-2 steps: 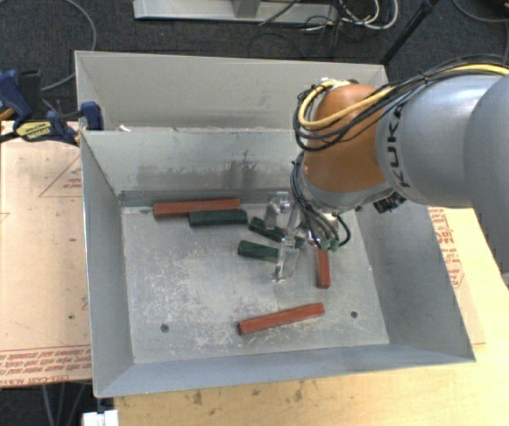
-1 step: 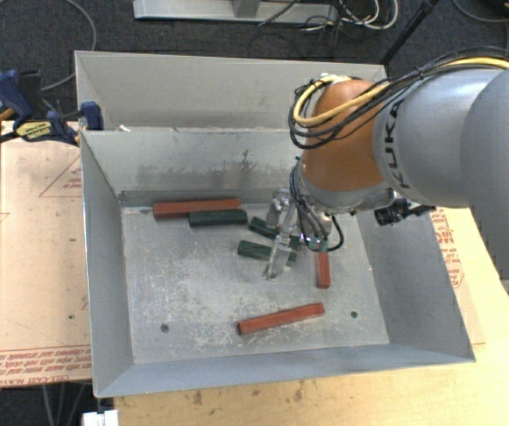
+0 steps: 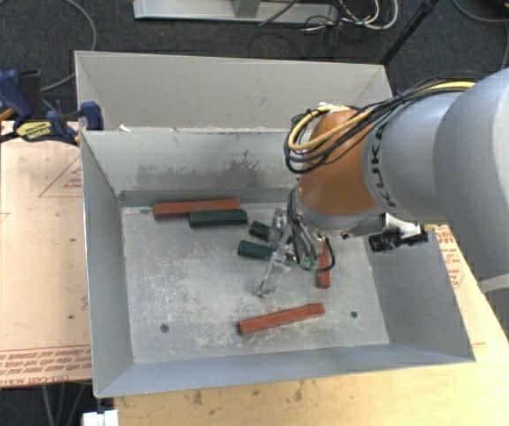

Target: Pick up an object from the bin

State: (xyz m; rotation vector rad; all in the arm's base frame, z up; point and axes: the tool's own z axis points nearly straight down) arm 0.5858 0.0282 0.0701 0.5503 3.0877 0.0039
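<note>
1 grey metal bin (image 3: 103,264) holds 6 small things that can be counted surely, of 2 kinds.

3 are red-brown rectangular bars: 1 long upper red-brown bar (image 3: 196,208) at the upper left of the bin floor, 1 long lower red-brown bar (image 3: 281,319) at lower centre, and 1 short red-brown piece (image 3: 323,276) right of centre, partly hidden.

3 are dark green rectangular blocks: 1 long dark green bar (image 3: 218,219) at upper centre-left, 1 upper short green block (image 3: 259,232) and 1 lower short green block (image 3: 254,249) at centre.

A possible 4th green bit beside the short red-brown piece cannot be told.
</note>
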